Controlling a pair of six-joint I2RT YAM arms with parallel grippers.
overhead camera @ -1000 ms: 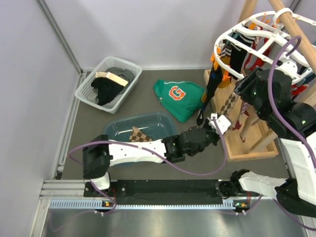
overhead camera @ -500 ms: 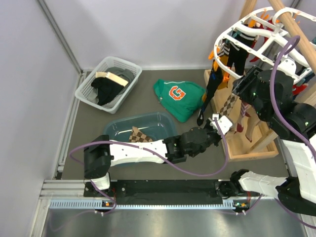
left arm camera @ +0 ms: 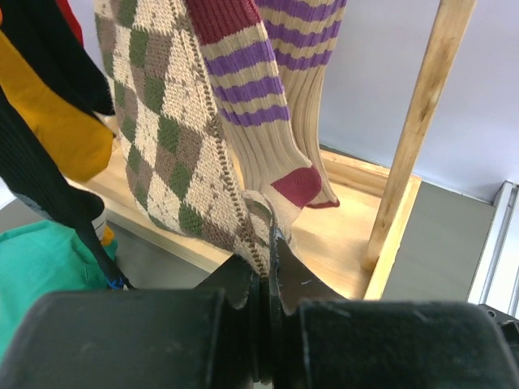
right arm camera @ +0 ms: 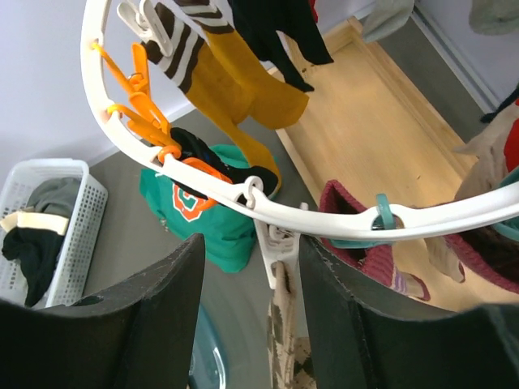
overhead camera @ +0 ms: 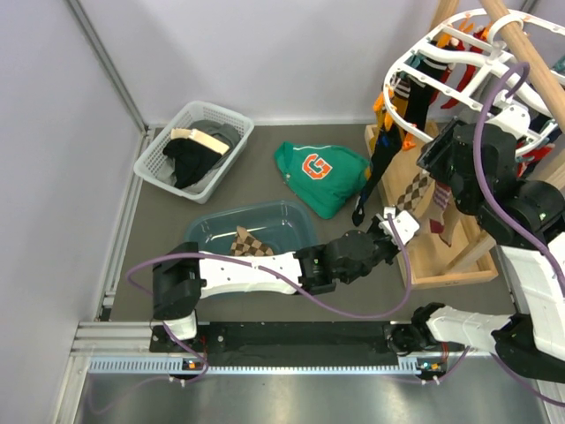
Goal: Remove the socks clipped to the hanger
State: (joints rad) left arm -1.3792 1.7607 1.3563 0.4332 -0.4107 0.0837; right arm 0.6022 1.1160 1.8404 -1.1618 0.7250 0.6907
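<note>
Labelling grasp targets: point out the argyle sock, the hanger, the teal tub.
argyle sock (left arm camera: 158,138): left wrist view, diamond-patterned middle.
hanger (right arm camera: 316,217): right wrist view, white rim.
teal tub (overhead camera: 212,234): top external view, bare floor, left side.

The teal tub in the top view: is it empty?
No, a brown checked sock lies inside the tub.

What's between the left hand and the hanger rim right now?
The tan argyle sock: the left hand pinches its lower end, and in the right wrist view it hangs from a white clip on the hanger rim.
</note>
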